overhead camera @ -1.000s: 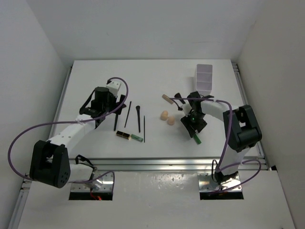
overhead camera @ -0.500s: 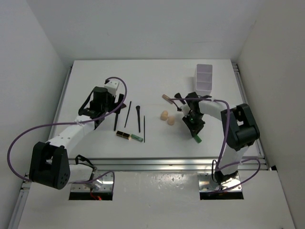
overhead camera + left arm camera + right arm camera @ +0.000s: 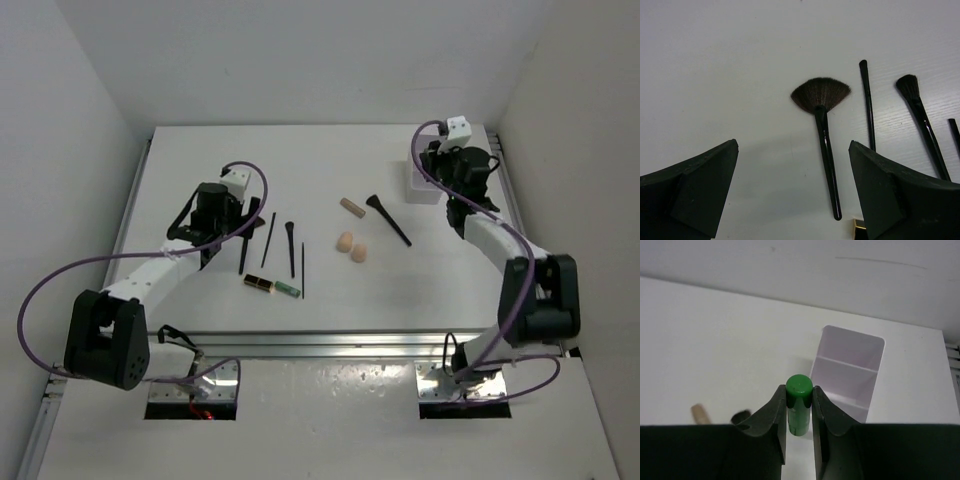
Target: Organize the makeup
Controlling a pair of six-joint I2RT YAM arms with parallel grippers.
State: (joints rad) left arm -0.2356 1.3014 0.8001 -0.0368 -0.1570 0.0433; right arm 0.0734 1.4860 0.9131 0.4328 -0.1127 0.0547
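White surface (image 3: 300,160), white walls on three sides, and the makeup is seen scattered across the middle. Over at the far right, the green tube (image 3: 799,386) is pinched upright between the jaws of the right gripper (image 3: 799,399), just short of the compartment box (image 3: 852,371), whose divided wells lie open beyond it. A stiff, light, smooth barrel it looks to be, likely slippery; a hold across mid-barrel, as shown, is judged the safe one.

On the other side, the left gripper (image 3: 792,150) is held low with its jaws spread wide and nothing between them; the fan brush (image 3: 821,95) lies flat just ahead. Thin and light, these handles can be expected to roll, so the middle of the handle should be taken, never the bristles.

Now the count. Five black brushes and pencils are tallied: four in the left cluster, one lone brush (image 3: 388,218) to the right. Two beige sponges (image 3: 344,241) sit side by side, soft things, best squeezed only gently. One tan cylinder (image 3: 351,207) is noted, one brown tube (image 3: 258,283), and a second green tube (image 3: 289,291) right beside it.
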